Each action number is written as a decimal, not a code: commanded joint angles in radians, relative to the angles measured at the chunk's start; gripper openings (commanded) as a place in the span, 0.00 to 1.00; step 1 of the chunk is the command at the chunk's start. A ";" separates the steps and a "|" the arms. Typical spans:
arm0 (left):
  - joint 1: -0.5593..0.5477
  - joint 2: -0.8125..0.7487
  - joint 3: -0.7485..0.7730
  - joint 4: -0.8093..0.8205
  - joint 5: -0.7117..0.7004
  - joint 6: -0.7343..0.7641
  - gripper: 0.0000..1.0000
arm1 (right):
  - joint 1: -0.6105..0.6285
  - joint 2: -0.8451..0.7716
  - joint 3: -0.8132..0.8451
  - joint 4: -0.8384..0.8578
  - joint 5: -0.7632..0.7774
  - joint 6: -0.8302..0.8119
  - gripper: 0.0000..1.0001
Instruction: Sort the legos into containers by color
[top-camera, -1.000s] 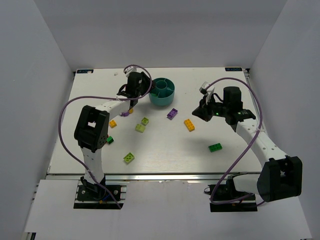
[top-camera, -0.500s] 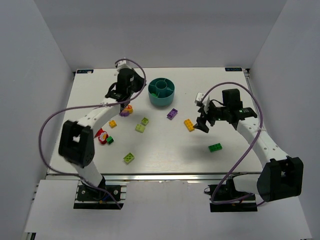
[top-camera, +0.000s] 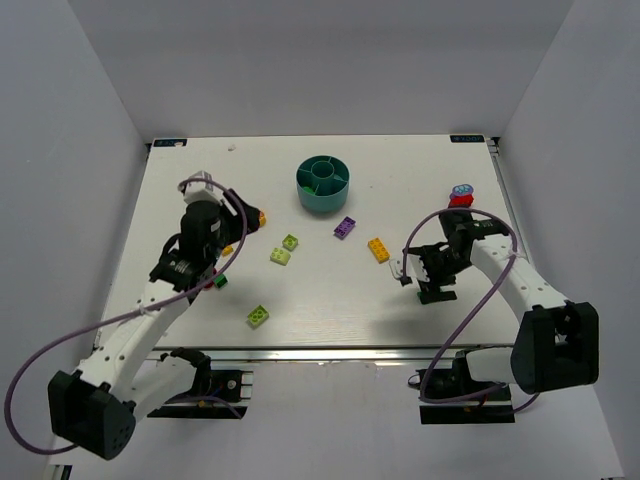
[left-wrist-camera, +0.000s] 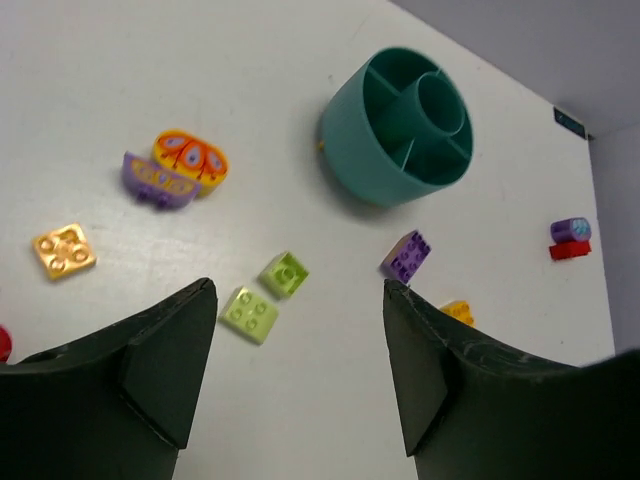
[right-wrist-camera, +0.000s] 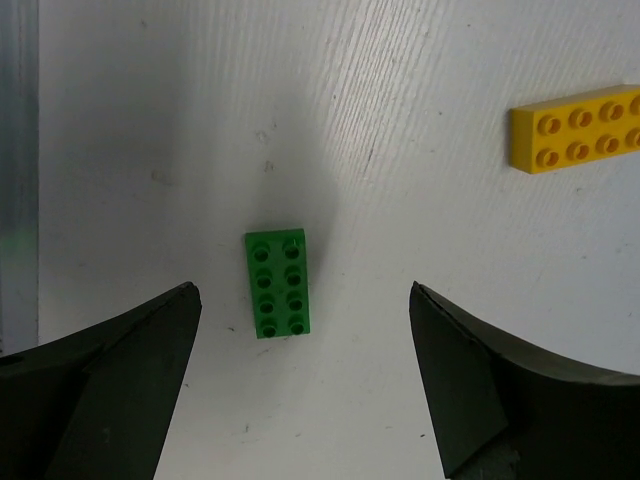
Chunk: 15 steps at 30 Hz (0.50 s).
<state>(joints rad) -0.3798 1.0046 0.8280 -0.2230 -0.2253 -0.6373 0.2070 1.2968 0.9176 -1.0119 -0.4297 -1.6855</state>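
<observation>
Since before, my right gripper (right-wrist-camera: 303, 290) has dropped wide open over the green brick (right-wrist-camera: 279, 284) beneath it, ready to pinch; my left gripper (left-wrist-camera: 300, 290) gapes empty.

A white table (top-camera: 320, 310) stands inside plain grey walls (top-camera: 60, 120).

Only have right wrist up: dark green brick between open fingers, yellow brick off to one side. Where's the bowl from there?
Observer: The teal bowl sits toward the far side of the table, to the left of the right gripper, beyond the yellow brick.
Operator: Anything in it yet?
Observer: The left wrist view shows no brick in the compartments that it can see.
Operator: Left arm carrying anything?
Observer: No. The left gripper is open and holds nothing, above two lime green bricks.
</observation>
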 joint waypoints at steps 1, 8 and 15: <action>0.001 -0.110 -0.059 -0.110 -0.034 -0.022 0.77 | -0.011 0.024 -0.037 0.001 0.092 -0.092 0.89; 0.002 -0.291 -0.164 -0.154 -0.080 -0.097 0.78 | -0.014 0.099 -0.065 0.079 0.140 -0.079 0.89; 0.002 -0.327 -0.168 -0.207 -0.123 -0.094 0.79 | -0.015 0.171 -0.057 0.167 0.144 -0.025 0.88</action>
<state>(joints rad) -0.3798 0.6884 0.6609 -0.3965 -0.3111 -0.7235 0.1963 1.4487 0.8532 -0.8974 -0.3004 -1.7260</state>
